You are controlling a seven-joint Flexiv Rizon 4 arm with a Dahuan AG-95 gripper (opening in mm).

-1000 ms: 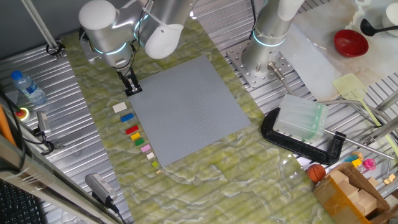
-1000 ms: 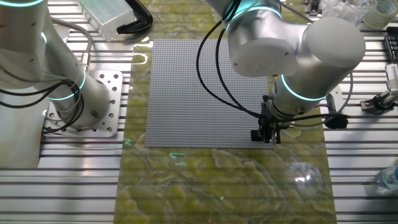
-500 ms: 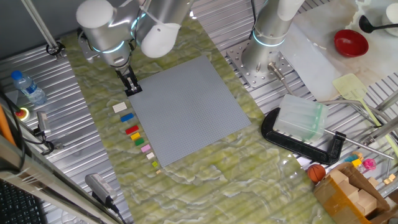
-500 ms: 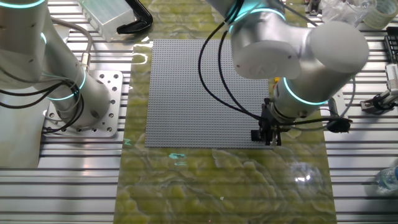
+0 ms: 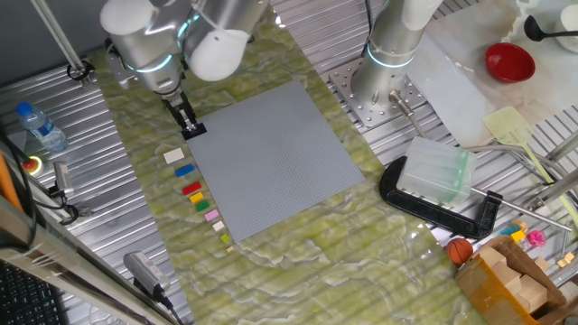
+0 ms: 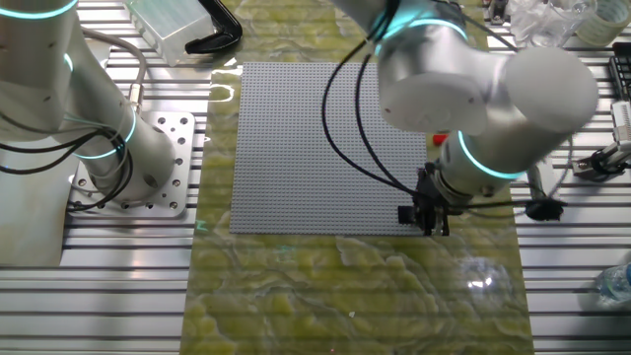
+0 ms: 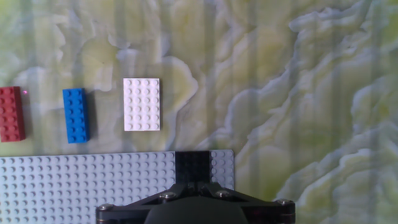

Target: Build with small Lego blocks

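Hand (image 5: 191, 129) sits at the corner of the grey baseplate (image 5: 275, 158), fingers down on a black brick (image 7: 192, 167) that rests on the plate's corner studs. Hand view shows that brick right at the fingertips, but the jaw gap is hidden by the hand body, so can't tell if it's clamped or let go.

The hand view gives the most brick detail: white brick (image 7: 142, 104), blue brick (image 7: 76, 115) and red brick (image 7: 12, 114) lie side by side on the green marbled tabletop (image 7: 280, 93), just off the plate edge, all apart from each other. One fixed view shows the full row instead: white (image 5: 173, 156), blue (image 5: 184, 170), red (image 5: 191, 189), yellow brick, green brick, pink brick (image 5: 212, 216), then smaller bits too tiny to tell.

In the other fixed view the arm's big joint blocks that row; only a red speck shows, plus the hand (image 6: 430, 205) at the plate corner (image 6: 330, 148).

Around: second arm base (image 5: 384, 81), black clamp (image 5: 433, 209) w/ clear plastic box (image 5: 436, 171), red bowl (image 5: 508, 61), water bottle (image 5: 41, 126).
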